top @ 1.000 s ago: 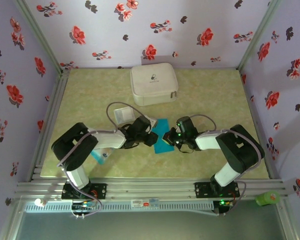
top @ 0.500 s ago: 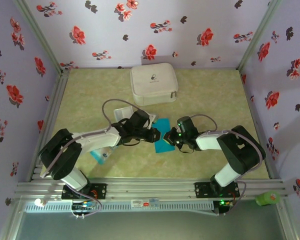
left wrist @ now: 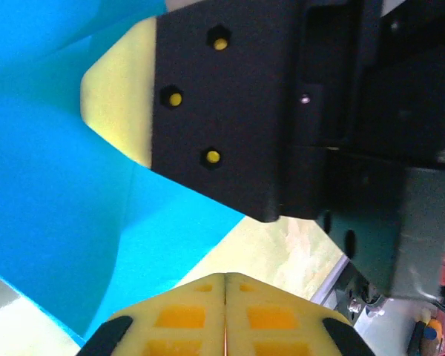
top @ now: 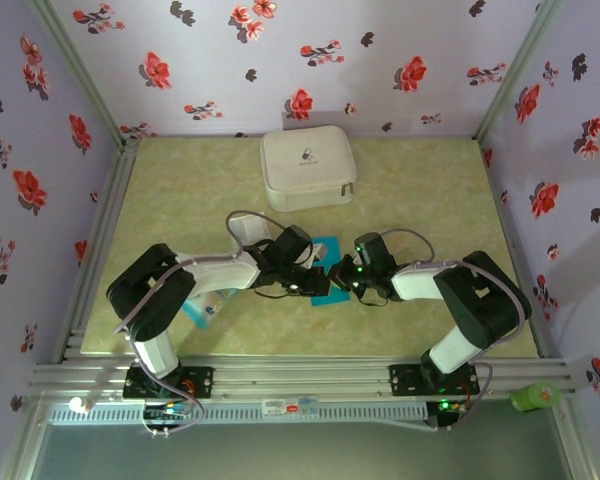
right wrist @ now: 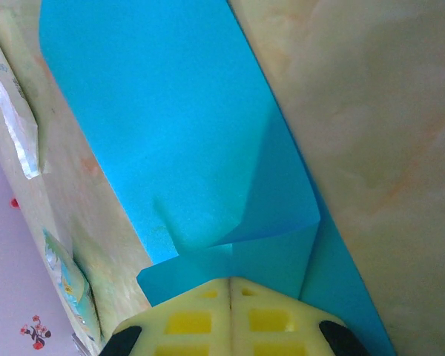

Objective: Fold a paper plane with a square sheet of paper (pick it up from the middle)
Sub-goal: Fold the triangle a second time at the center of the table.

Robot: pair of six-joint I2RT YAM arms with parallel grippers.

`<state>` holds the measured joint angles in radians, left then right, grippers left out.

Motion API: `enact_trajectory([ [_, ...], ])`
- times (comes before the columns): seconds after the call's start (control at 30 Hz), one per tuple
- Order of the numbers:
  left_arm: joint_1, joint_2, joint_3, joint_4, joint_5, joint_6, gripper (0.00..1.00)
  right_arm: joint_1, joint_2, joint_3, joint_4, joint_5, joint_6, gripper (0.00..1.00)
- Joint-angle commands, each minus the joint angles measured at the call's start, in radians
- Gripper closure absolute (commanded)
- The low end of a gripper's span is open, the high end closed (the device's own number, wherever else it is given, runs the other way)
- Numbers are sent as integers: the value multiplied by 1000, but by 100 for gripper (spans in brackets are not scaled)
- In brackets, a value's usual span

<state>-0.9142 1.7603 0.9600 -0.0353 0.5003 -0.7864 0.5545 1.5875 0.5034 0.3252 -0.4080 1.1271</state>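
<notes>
The bright blue paper (right wrist: 163, 126) lies in the middle of the surface (right wrist: 371, 111), flat save one corner creased over, with the right gripper (right wrist: 230, 280) closed tight at that fold and the left gripper (left wrist: 226, 278) closed right beside it.

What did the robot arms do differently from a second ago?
The left gripper slid right onto the square sheet of paper and shut its fingers. The right gripper kept pinching the paper's edge, and the white case stayed put.
</notes>
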Motion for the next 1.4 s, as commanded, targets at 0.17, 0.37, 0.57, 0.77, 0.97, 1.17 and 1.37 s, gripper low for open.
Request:
enact_trajectory([
  [0.17, -11, 54, 51, -54, -43, 36, 90, -8, 22, -35, -59, 36, 9, 100],
  [0.37, -11, 81, 48, -64, -65, 53, 88, -8, 26, -40, -54, 36, 9, 100],
  [0.57, -11, 97, 32, -61, -80, 52, 88, -8, 29, -41, -56, 38, 8, 100],
  [0.77, -11, 94, 0, -50, -80, 47, 88, -8, 43, -37, -57, 35, 4, 100],
  [0.97, -10, 84, -21, -55, -90, 56, 87, -8, 51, -37, -61, 34, 1, 100],
  [1.17, -11, 59, -35, -74, -104, 70, 87, -8, 51, -37, -77, 43, -7, 100],
  [1.37, -11, -3, -39, -64, -105, 77, 86, -8, 55, -32, -84, 39, -11, 100],
])
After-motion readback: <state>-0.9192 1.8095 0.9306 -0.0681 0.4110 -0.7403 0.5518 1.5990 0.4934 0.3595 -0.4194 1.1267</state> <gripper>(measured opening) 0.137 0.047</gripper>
